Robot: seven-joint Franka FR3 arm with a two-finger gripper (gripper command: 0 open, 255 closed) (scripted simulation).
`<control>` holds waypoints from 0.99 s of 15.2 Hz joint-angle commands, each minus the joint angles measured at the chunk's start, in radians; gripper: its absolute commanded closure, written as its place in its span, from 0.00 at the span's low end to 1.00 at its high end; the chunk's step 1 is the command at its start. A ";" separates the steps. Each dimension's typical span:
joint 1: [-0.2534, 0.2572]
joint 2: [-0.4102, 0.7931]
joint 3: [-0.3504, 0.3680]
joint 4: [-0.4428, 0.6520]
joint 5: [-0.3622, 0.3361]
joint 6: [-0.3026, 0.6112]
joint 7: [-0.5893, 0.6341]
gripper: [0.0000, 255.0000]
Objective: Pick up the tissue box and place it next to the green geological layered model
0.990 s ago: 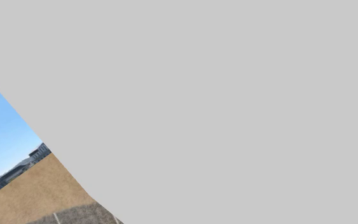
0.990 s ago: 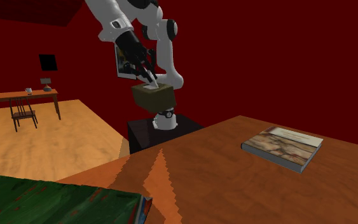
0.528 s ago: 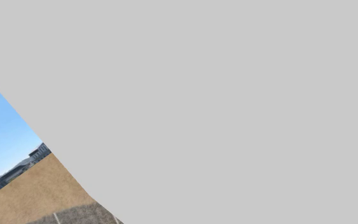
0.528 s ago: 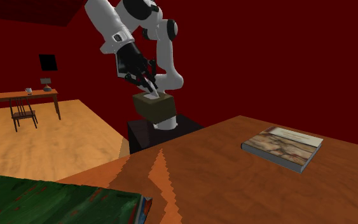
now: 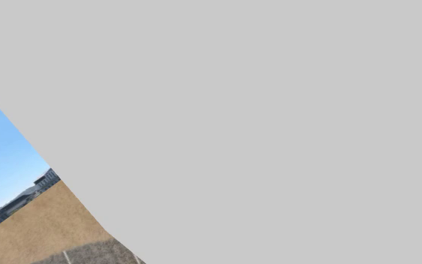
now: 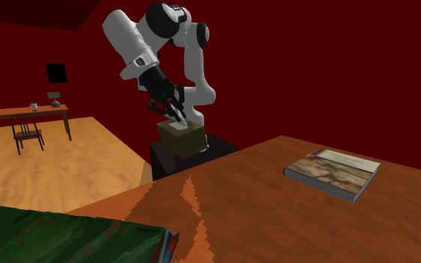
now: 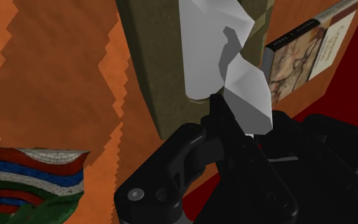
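The claw (image 6: 176,118) pinches the olive box (image 6: 181,139) by its white tissue (image 7: 219,51), it seems. The box is likely light and hollow, but the soft tissue could slip out; the stiffer side walls are a safer hold. It hangs at the far edge of the bench (image 6: 276,217), at 1 o'clock from the green model (image 6: 66,237), and has dropped lower than a second ago.

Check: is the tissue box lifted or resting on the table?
Lifted: the gripper holds the tissue box by its white tissue, above the table's far edge.
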 commanded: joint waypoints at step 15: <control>-0.001 0.087 0.006 -0.111 0.077 0.145 -0.129 1.00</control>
